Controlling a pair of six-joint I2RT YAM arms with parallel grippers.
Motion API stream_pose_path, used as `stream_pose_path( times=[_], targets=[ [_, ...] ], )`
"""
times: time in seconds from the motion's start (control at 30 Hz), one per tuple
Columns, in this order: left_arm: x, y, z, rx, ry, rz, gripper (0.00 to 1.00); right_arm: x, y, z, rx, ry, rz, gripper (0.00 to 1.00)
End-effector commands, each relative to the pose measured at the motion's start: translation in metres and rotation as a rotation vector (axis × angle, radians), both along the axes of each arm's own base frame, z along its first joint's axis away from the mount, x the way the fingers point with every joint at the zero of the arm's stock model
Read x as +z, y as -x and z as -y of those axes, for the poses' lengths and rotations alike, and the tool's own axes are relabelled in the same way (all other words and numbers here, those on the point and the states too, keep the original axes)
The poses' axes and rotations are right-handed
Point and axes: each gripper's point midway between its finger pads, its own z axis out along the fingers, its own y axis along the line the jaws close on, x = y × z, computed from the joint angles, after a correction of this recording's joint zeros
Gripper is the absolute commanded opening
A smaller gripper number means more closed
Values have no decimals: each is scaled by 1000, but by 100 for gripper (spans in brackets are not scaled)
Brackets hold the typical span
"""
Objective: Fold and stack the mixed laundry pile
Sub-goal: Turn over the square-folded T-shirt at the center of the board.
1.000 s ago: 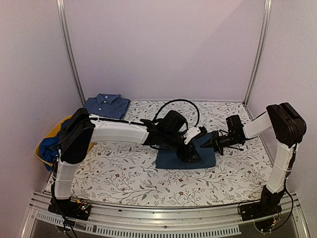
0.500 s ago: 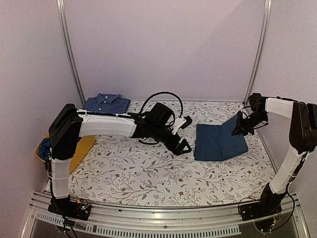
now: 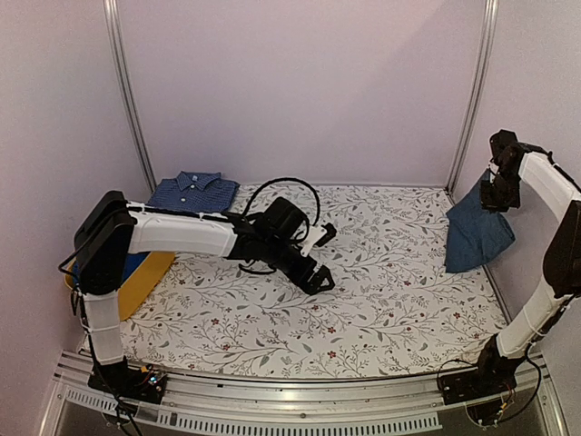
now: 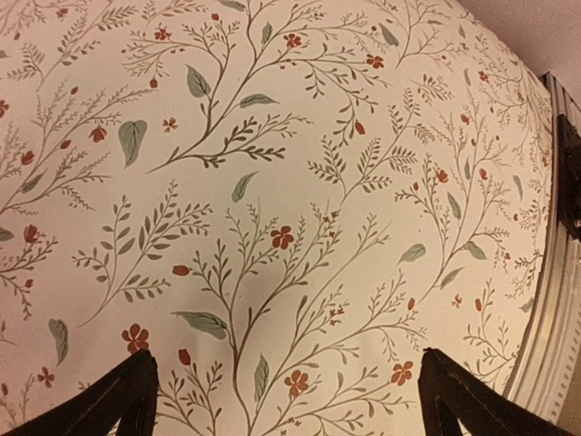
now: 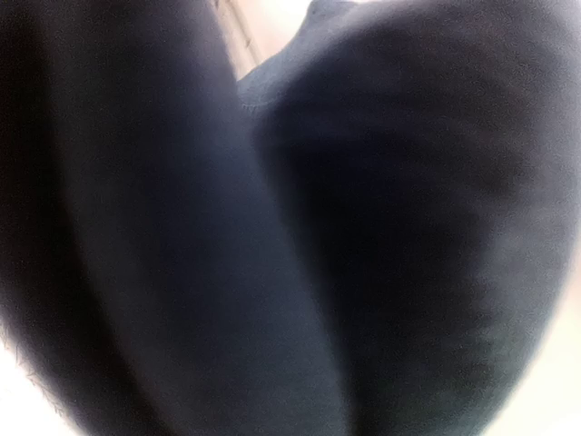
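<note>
Right end effector (image 3: 500,193): pressed together on the top of the dark navy-teal garment (image 3: 476,232), raised high by the bench's right edge.
Dark navy-teal garment: hangs free from that pinch over the right edge of the bench (image 3: 381,309), towards the far right corner. The lower part sags, and whether it touches the surface cannot be told.
Left end effector (image 3: 323,254): fingers spread wide and holding nothing, low over the middle of the bench. Its wrist view shows only bare patterned cloth.
Risk, slip: the grip takes only a thin bit of cloth, so the weight below could pull it out, probably dropping it at or past the right edge.
Risk, unfolding: hanging from one point, the folded layers may fall open and need folding again.
Risk, crossing: the checked shirt (image 3: 194,193) lies folded at the far left corner, well apart. A carry towards it would meet the left arm stretched across the middle.
Risk, sight: the right wrist view is filled with blurred dark cloth, so placing would rely on the top view.
Count, garments: three. One hangs, one is folded, and one royal-blue piece (image 3: 133,262) is partly hidden in the tub.
Count, yellow tub (image 3: 151,274): one, at the left edge.
Count, arms: two.
Count, stacked pieces: none yet, as I judge it.
</note>
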Motion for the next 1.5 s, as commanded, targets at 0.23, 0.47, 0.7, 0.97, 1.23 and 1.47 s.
stream_pose_path(
  times=[0.23,0.47,0.7,0.97,1.23,1.47],
  targets=[
    [6,-18,-54,180,-50,6,100,-31,-42,-107,294,168,-131,0],
    [29,-27,-85,279,66,-43,100,-126,-22,-255,556,64,-307,0],
    [35,-30,-117,368,137,-84,100,-162,3,-377,750,-155,-371,0],
    [49,-35,-151,488,255,-109,100,-142,35,-503,929,-668,-403,29],
    [59,-43,-145,479,295,-127,100,18,16,-511,1125,-1136,-88,71],
    [58,-43,-66,324,297,-148,98,-15,-42,-375,811,-1072,7,60]
  ],
)
